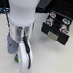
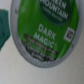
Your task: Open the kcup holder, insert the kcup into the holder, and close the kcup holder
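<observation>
So the white Panda arm's gripper (image 1: 20, 57) is parked low over the pale tabletop (image 1: 51, 64), sitting at roughly 7 o'clock in the exterior view. The kcup, that small round pod with the bright green foil top and whitish sides (image 2: 42, 27), fills most of the wrist view, label face-on to the camera, which tells me the wrist is pointing straight down at it. From outside you only catch a sliver of green (image 1: 16, 57) right by the fingertips, so the pod is on the table directly under or between the fingers.

Honestly I can't tell whether the fingers are spread, closed, or already pinching the pod; the wrist body hides them in one view and the other shows only a teal fingertip at its left edge.

The kcup holder, the black boxy drawer unit with pale slot handles (image 1: 56, 27), sits at about 2 o'clock, well apart from the gripper. Its top shows slots with pods in them; whether the drawer is pulled out I can't make out.

My guess: it's lined up top-down so it can grab the pod by its sides, since the flat lid gives nothing to hold.
</observation>
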Robot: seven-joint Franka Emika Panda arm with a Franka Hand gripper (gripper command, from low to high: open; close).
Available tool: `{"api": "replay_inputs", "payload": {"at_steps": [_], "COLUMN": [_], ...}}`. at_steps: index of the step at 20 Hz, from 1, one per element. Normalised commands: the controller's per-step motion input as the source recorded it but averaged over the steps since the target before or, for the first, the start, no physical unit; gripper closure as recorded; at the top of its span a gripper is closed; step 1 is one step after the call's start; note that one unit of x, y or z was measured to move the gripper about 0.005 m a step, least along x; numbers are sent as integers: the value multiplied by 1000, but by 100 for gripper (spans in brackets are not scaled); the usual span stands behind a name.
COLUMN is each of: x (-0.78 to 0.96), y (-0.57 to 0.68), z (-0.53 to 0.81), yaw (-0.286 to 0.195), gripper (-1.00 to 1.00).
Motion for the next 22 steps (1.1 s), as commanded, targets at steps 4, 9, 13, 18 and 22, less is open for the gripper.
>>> {"api": "replay_inputs", "payload": {"at_steps": [4,9,13,18,22], "x": [39,37,36,43,-3], "y": [-12,103,355,553,533], "z": [11,232,602,735,723], "yaw": [-36,-21,-26,2,61], "gripper": [100,100,100,100,100]}}
